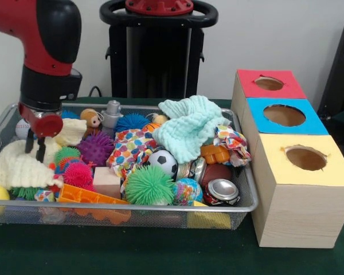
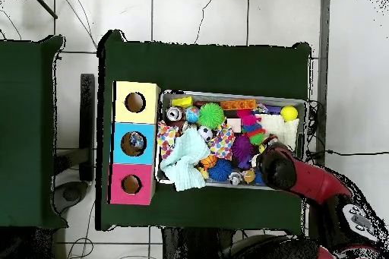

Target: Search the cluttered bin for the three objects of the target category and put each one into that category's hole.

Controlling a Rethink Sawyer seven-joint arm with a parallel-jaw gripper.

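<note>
The silver wire-mesh bin [image 1: 160, 208] is full of toys and cloths; it also shows in the overhead view [image 2: 228, 95]. A crushed can with a silver top [image 1: 222, 190] lies in the bin's front right corner, next to the boxes, and shows in the overhead view [image 2: 175, 114]. A second silvery can-like thing [image 1: 196, 169] lies just behind it, half buried. The clear bottle is not in sight in the bin. My gripper [image 1: 35, 149] hangs at the bin's far left end, open and empty, just above a cream cloth [image 1: 17, 167], far from the can.
Three wooden boxes with holes stand right of the bin: red [image 1: 269, 84], blue [image 1: 284, 115], yellow [image 1: 305, 158]. In the overhead view something pale shows in the blue box's hole [image 2: 136, 142]. A mint cloth [image 1: 189, 127], spiky balls [image 1: 149, 186] and a small football [image 1: 163, 162] fill the bin.
</note>
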